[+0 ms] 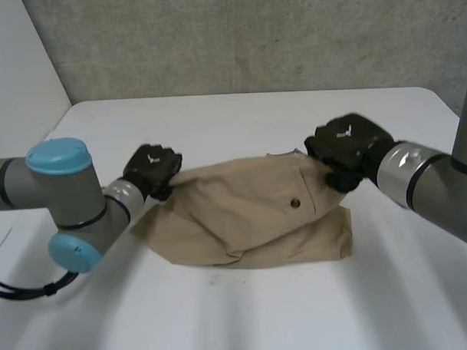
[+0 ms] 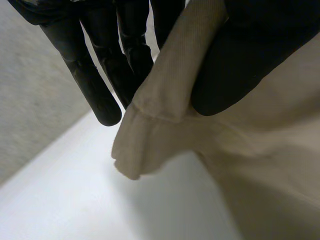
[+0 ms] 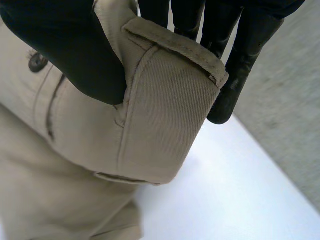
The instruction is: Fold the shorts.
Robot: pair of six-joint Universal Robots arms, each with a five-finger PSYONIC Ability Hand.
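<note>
Plainly, left hand (image 1: pixel 151 172) and right hand (image 1: pixel 344 148) each pinch the shorts (image 1: pixel 250 217) (top edge) at opposite ends.

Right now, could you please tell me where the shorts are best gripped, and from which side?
Take the shorts by their two upper corners, each from its outer side, as now: left hand pinches the left corner, right hand the stitched band. Those firm edges likely keep the cloth spread.
</note>
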